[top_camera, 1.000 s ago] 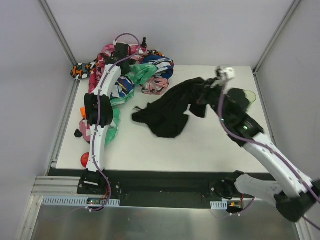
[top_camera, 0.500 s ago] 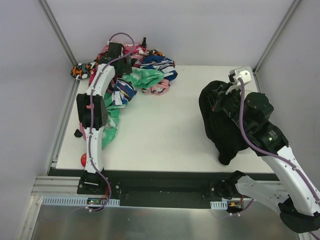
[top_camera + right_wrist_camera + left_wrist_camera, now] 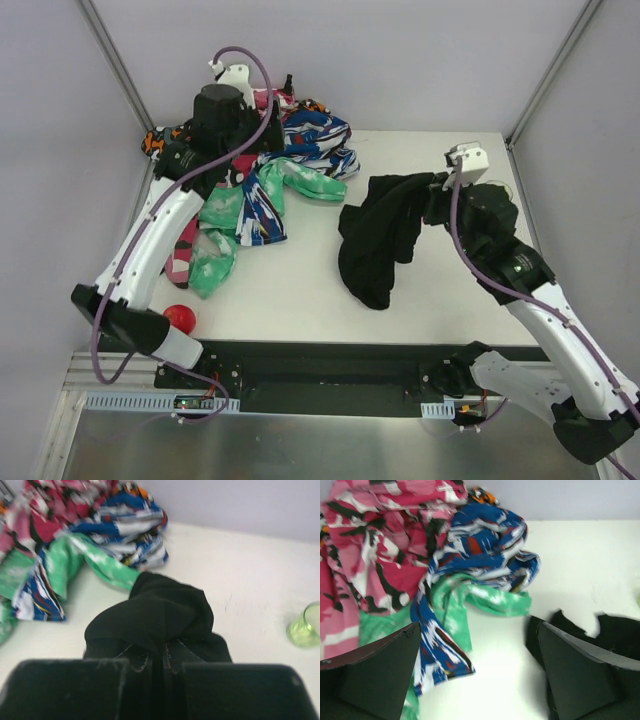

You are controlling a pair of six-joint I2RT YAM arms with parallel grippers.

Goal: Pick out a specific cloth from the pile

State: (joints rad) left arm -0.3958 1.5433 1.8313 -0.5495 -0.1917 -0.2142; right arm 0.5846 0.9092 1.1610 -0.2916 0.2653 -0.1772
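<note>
The black cloth (image 3: 383,235) hangs bunched in mid-table, apart from the pile (image 3: 262,165) of pink camouflage, mint-green and blue-white-red fabrics at the back left. My right gripper (image 3: 436,198) is shut on the cloth's upper right end. In the right wrist view the cloth (image 3: 165,615) bulges out of the closed right gripper (image 3: 165,662). My left gripper (image 3: 231,133) hovers over the pile. In its own view the left gripper (image 3: 477,675) stands wide open and empty, with blue print (image 3: 480,545) and pink camouflage (image 3: 375,545) ahead and the black cloth (image 3: 620,632) at the right.
A red ball (image 3: 180,318) lies by the front left table edge. An orange-black cloth (image 3: 155,142) hangs off the back left corner. A small green cup (image 3: 305,625) stands at the right, near the right arm. Grey walls close in the table.
My left gripper has opened, risen off the pile and its arm has swung outward. The right arm pulled the black cloth to the right, then carried it back toward the middle.
</note>
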